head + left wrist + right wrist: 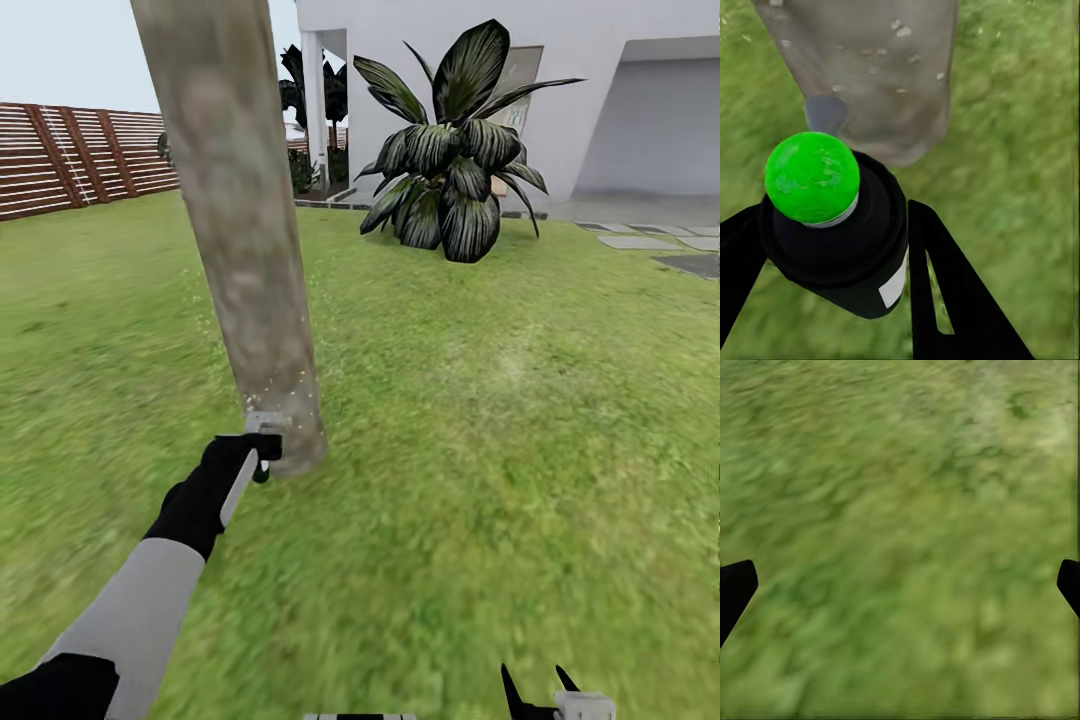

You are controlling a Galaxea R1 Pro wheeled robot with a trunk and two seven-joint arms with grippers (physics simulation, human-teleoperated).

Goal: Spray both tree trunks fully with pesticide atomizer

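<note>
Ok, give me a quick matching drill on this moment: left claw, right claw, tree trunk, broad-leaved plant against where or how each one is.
Things:
1. left claw
2. right claw
3. tree trunk
4. broad-leaved plant

Places or states:
A. by the white house, beyond the lawn
B. open over bare grass
C. shut on the pesticide atomizer, close to the trunk's base
D. mottled grey-beige, flecked with pale specks low down

Pairs: 1-C, 2-B, 3-D, 4-A
</note>
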